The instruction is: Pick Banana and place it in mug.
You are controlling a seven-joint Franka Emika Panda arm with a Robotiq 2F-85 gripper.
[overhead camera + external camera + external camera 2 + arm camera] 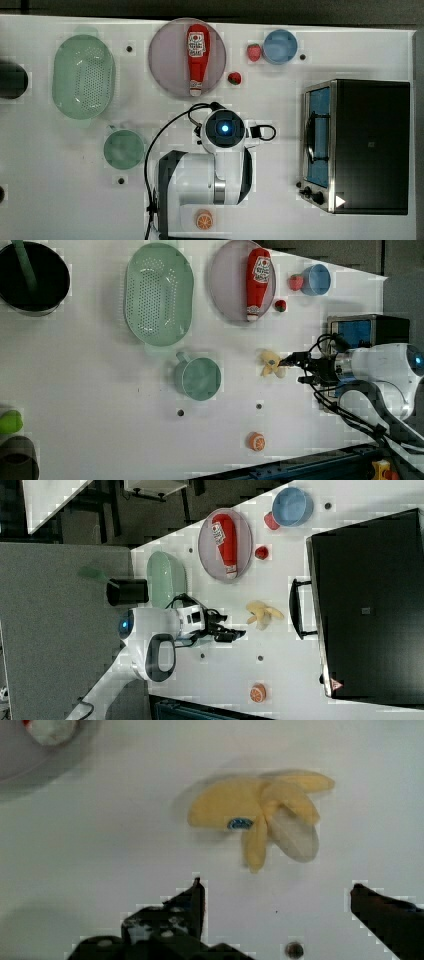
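Pale-yellow banana (235, 810) with blue sticker, teal-green mug (200, 379), red ketchup bottle (196, 57), green perforated colander (83, 76)

the banana (240, 810) lay on the white table (90, 845), peel flaps splayed, a blue sticker (240, 824) on it. the gripper (276, 892) hung above it, fingers (195, 900) wide apart, clear of the fruit.

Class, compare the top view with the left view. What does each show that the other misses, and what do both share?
The top view alone takes in the whole toaster oven, seen from above with its control knobs. The left view alone shows the banana lying on the table, with the open gripper right beside it, plus a black pot in the left view's top left corner. Both share the mug, colander, ketchup bottle, blue cup and orange slice.
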